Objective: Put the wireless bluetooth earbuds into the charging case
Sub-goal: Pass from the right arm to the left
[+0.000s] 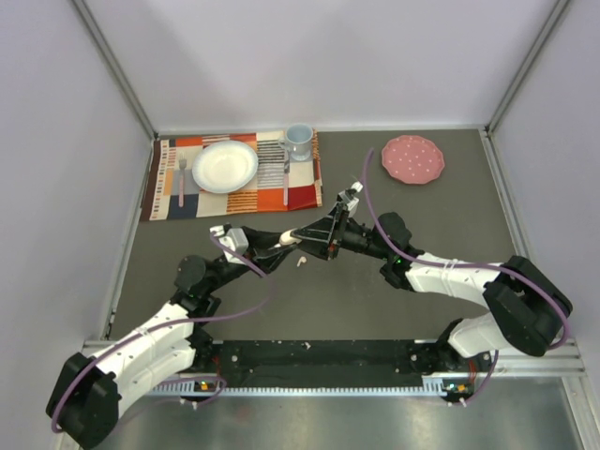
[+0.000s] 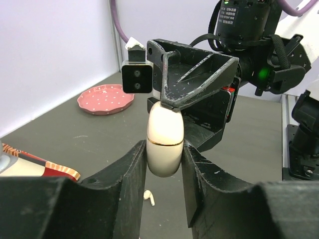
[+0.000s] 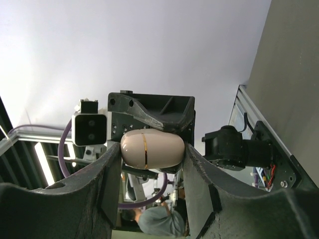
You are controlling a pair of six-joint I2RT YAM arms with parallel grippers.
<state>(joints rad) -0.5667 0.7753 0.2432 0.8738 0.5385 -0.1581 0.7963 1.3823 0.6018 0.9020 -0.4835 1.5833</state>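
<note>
The closed charging case (image 2: 165,132) is pinched aloft at opposite ends by the left gripper (image 2: 165,160) and right gripper (image 3: 152,153), apparently for prising open; one earbud (image 2: 149,197) lies on the table (image 2: 75,137) beneath.

You see a cream charging case (image 2: 165,134) with a thin gold line around its middle. The left gripper (image 2: 163,149) and right gripper (image 3: 152,152) are both black, scuffed pale grey along their edges. Below, you see a white earbud (image 2: 149,197) on the dark grey tabletop (image 1: 337,309). Farther back you see a pink plate (image 1: 412,158) with white dots, a placemat (image 1: 216,202) in orange, red, white and dark blue blocks and stripes, a white bowl (image 1: 225,166) and a pale blue cup (image 1: 298,141). The arms (image 1: 450,277) are white and black, with purple cables (image 1: 246,309).
</note>
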